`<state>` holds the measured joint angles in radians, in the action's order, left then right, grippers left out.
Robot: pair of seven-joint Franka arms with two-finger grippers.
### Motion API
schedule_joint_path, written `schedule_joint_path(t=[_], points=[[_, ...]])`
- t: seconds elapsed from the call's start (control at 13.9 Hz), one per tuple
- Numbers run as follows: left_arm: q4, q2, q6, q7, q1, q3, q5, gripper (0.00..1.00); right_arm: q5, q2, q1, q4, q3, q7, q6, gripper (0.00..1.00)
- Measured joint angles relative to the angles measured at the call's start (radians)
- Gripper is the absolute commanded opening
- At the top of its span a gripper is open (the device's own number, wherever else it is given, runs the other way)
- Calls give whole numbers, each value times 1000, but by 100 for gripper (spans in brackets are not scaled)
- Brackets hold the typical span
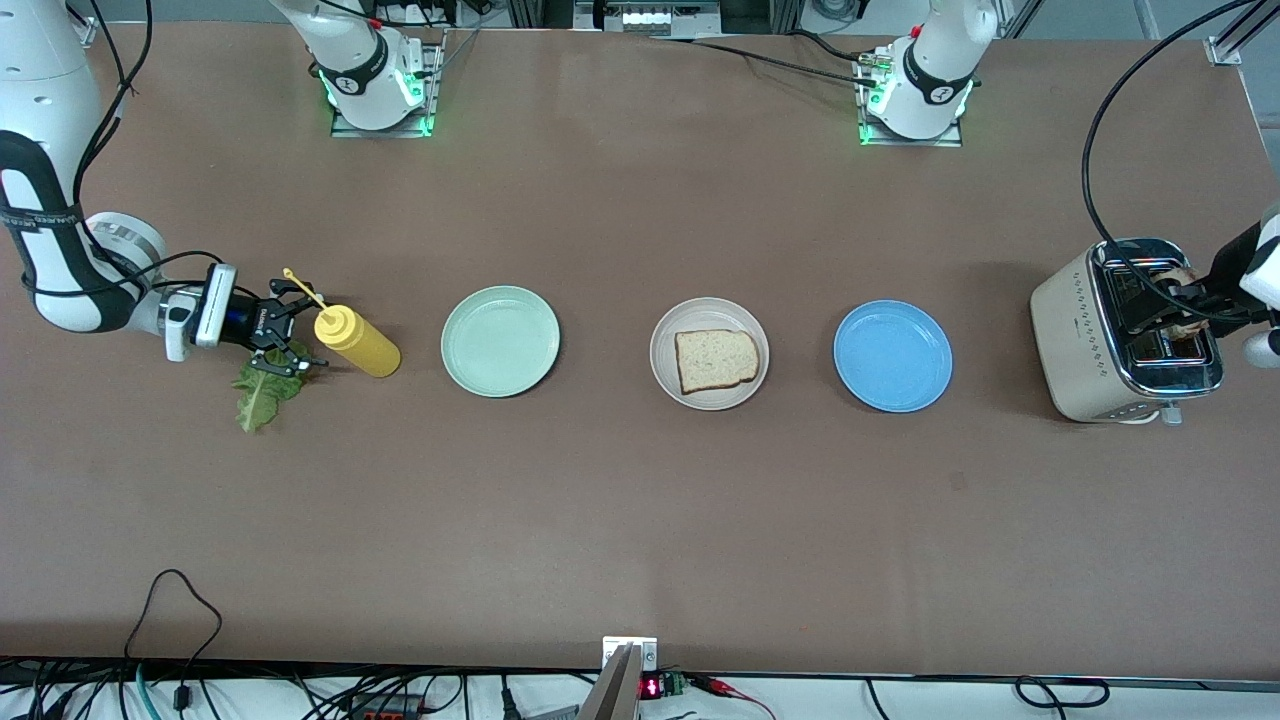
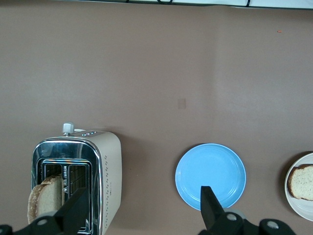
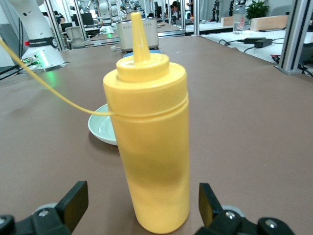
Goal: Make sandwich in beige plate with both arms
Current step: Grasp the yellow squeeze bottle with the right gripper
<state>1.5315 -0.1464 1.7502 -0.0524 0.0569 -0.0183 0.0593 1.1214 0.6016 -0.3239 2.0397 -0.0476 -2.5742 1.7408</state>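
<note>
**Waiting on the beige plate: one slice down, both grippers spread wide**

Lying flat on the beige plate (image 1: 664, 372) was a single bread slice (image 1: 715, 360), crust intact, with nothing on top of it. That plate sat between a mint plate (image 1: 500, 341), toward the right arm's end of the table, and a blue plate (image 1: 892, 356), toward the left arm's end; all three were apart from one another in a row.

A second slice (image 2: 45, 201) stood upright in a slot of the toaster (image 1: 1090, 345), which was at the left arm's end of the table. The left gripper (image 2: 144, 208) hung over the toaster with its fingers (image 2: 209, 203) spread apart and holding nothing. In the left wrist view one finger showed over the toaster's slots beside the standing slice, and the other over the edge of the blue plate; whether either touched the slice could not be told.

At the right arm's end, the lettuce leaf (image 1: 262, 391) lay on the table just under the right gripper (image 1: 290, 330). Its fingers (image 3: 74, 201) were also apart and empty, low over the table. A yellow squeeze bottle (image 3: 149, 142) stood upright just ahead of the fingertips, centred on the gap between them and not gripped. A thin yellow tether ran from its neck. The mint plate showed past the bottle in the right wrist view.
</note>
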Motion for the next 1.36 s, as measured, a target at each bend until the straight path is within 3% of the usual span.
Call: schedule_joint_path(t=[0.5,1.36], points=[[0,-16,26,0,2,3,0,100,1,8,1,-1,16,-16,0,100],[0,-16,31,0,11,4,0,100,82,21,27,-2,42,-16,3,100]])
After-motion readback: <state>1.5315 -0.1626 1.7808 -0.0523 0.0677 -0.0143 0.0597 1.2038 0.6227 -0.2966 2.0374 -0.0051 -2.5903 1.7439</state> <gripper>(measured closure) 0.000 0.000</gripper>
